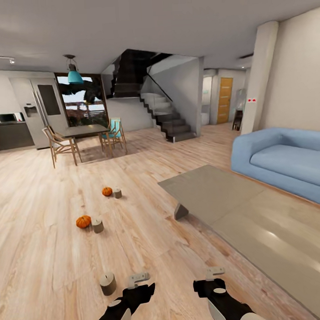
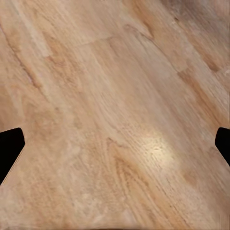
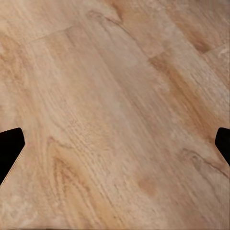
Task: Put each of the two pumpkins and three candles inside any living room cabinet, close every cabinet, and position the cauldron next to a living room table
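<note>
On the wooden floor ahead and to the left lie two orange pumpkins, one farther [image 1: 107, 191] and one nearer [image 1: 83, 221]. Beside each stands a beige candle [image 1: 117, 193] [image 1: 97, 226]. A third candle [image 1: 108, 283] stands close to my left gripper [image 1: 138, 285], just to its left. The table [image 1: 258, 220] with its glossy grey-beige top stretches along the right. Both grippers hang low over bare floor. The left gripper [image 2: 115, 148] and the right gripper [image 3: 115, 148] [image 1: 211, 281] are open and hold nothing. The cabinet and the cauldron are out of view.
A blue sofa [image 1: 288, 164] stands behind the table on the right. A dark dining table with chairs [image 1: 83, 136] is at the back left, a staircase [image 1: 169, 119] at the back centre. Wide open floor lies between me and the pumpkins.
</note>
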### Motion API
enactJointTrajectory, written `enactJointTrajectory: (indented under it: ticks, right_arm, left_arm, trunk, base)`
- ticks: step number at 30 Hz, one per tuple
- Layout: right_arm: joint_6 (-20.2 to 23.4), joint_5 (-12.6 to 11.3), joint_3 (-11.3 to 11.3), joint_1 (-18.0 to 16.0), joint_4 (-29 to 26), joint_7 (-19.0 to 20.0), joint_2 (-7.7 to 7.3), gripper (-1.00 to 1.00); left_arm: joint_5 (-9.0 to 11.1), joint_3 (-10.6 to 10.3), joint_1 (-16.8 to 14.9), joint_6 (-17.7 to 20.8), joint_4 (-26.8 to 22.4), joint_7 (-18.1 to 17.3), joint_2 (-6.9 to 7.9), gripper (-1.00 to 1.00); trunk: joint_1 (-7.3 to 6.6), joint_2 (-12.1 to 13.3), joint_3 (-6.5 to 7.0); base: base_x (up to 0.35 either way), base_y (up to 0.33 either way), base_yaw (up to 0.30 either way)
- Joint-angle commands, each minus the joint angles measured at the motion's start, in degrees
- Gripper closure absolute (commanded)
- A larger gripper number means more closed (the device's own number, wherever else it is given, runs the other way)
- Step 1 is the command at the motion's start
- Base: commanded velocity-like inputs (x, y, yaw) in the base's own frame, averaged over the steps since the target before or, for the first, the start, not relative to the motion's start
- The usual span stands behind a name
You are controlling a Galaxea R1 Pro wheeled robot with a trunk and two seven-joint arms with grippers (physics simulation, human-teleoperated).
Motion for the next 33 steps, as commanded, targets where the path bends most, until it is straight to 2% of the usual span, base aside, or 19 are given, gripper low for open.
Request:
enactJointTrajectory:
  ticks: [1,33]
  right_arm:
    - [-0.01,0.05,0.35,-0.03,0.01,-0.34,-0.01,-1.0]
    - [0.0,0.05,0.34,-0.04,0.07,-0.34,-0.01,-1.0]
  left_arm:
    - [0.44,-0.11,-0.04,0.24,-0.04,-0.03,0.02,-1.0]
    - [0.61,-0.06,0.0,0.24,0.01,-0.12,0.02,-1.0]
  trunk:
    - [-0.02,-0.03,-0.06]
    - [-0.02,-0.03,-0.06]
  base:
    - [-0.065,0.0,0.289]
    - [-0.003,0.0,0.289]
